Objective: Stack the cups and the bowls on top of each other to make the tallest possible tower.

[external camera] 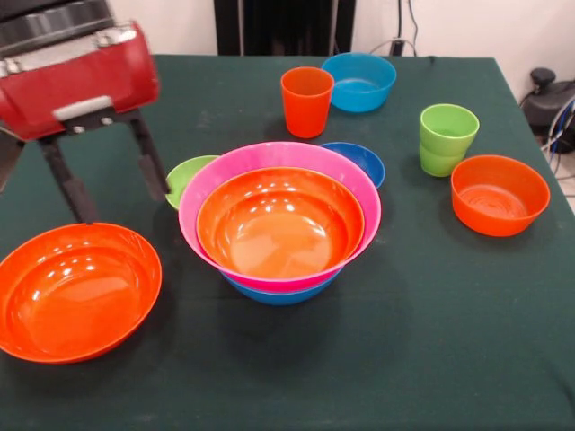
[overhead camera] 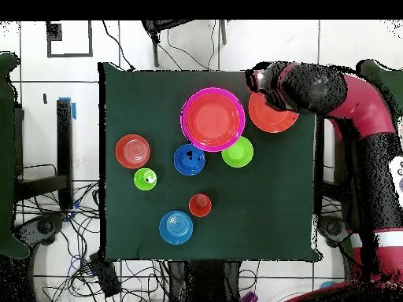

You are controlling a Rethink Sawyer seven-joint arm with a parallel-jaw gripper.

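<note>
1. Front view: we see the end effector in the upper left of the frame, its two dark fingers spread wide and holding nothing. It hangs high above the table, well clear of the loose large orange bowl at lower left.
2. At the frame's centre stands the tower: an orange bowl nested in a pink one, with a blue rim showing underneath.
3. Our judgement: the step in hand is gripping the loose orange bowl by its rim. We should lower one finger inside the wall and one outside, close firmly, then lift clear before crossing to the tower, since the glossy plastic may slip.
4. Behind the tower peek a lime green bowl and a dark blue bowl; further back stands the orange cup, and further right the green cups, one inside the other.
5. Overhead view: the arm reaches in from the right, covering part of the loose orange bowl, which lies just beside the tower in the upper middle.
6. We should centre the bowl over the tower before release.
</note>
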